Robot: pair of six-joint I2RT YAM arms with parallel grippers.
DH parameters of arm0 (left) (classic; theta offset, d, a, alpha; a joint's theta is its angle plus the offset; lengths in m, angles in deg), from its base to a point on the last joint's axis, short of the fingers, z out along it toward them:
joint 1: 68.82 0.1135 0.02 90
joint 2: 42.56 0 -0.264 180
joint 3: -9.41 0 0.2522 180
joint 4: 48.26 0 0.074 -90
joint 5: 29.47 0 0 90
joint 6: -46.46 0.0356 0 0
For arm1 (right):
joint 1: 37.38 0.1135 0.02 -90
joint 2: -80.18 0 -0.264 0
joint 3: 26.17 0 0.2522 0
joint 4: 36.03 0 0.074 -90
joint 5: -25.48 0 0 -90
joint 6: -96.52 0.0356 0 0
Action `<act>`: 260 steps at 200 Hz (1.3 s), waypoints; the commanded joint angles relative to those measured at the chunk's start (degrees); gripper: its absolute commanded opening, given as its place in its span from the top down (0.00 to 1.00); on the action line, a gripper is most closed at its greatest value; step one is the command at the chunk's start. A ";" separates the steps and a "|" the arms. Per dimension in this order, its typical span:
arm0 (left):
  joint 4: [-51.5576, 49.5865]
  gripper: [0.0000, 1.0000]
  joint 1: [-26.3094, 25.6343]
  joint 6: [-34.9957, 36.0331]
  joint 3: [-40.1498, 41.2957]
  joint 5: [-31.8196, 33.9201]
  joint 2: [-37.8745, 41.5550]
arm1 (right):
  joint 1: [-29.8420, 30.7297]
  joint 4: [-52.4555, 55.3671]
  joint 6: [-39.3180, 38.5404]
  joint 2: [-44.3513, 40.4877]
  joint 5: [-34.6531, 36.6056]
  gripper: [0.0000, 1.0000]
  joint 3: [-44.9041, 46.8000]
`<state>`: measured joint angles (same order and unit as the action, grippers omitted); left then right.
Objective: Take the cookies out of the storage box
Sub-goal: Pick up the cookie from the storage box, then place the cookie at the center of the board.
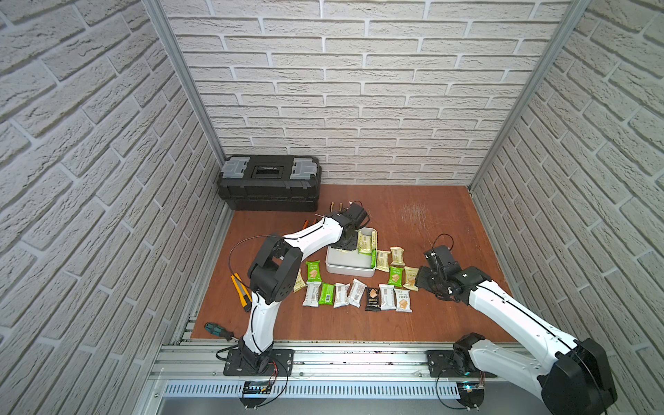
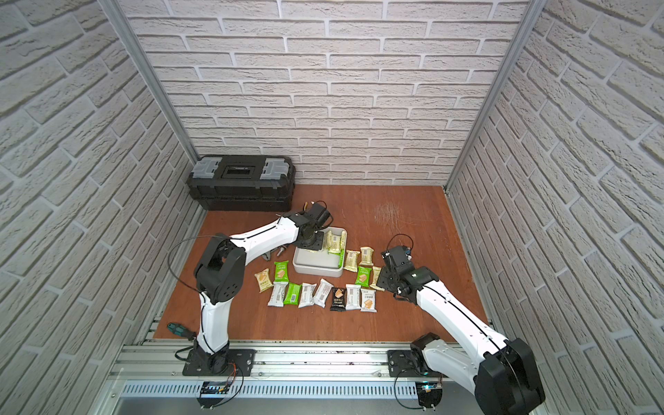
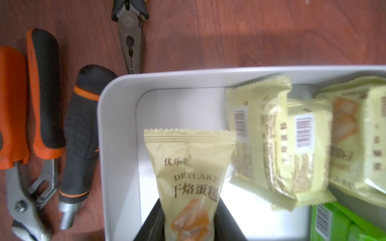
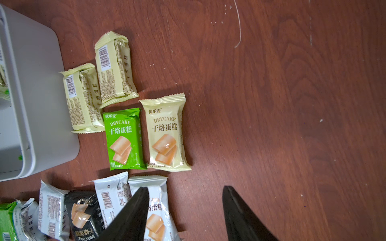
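My left gripper (image 3: 189, 208) pinches a pale yellow packet (image 3: 188, 167) inside the storage box (image 3: 117, 146), far left corner (more cookies (image 3: 282, 146) crowd its far right). Next I'd set it down in the box. My right gripper (image 4: 185, 187) hangs spread, empty.

White arms (image 1: 312, 235), black joints (image 1: 275, 273)

Storage box (image 1: 350, 272): mid-table. In it, right side: cookies (image 1: 366, 243). Over its far left: my left claw (image 3: 189, 208), cookie packet (image 3: 188, 167) between its fingers. Before and right of it: loose cookies (image 1: 346, 294), rowed. Left: hand tools (image 3: 45, 83). Behind-left, against the wall: toolbox (image 1: 269, 183). Right of the rows: my right claw (image 4: 185, 187).
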<state>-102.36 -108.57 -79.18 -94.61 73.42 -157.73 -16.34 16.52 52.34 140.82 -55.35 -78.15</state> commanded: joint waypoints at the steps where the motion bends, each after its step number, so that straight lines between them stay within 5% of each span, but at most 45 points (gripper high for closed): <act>1: -0.69 0.63 -0.33 0.00 2.19 1.50 4.40 | -0.21 -1.17 -0.54 0.13 -0.02 0.39 -1.42; 89: -3.01 0.64 3.10 -6.77 20.51 4.89 24.63 | 0.05 -2.92 -1.87 4.80 -2.62 0.41 -4.63; 160: -1.70 0.63 18.09 -12.30 40.15 2.72 41.95 | 1.35 -4.24 -3.00 9.82 -3.69 0.41 -8.16; 260: 8.60 0.63 28.64 -3.75 38.37 -2.83 28.78 | 1.73 -2.34 -3.68 10.39 -3.30 0.41 -10.72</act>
<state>-97.88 -81.29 -85.30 -54.68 72.13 -125.80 -14.99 13.72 49.28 151.71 -59.26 -87.28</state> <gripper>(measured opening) 0.373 0.587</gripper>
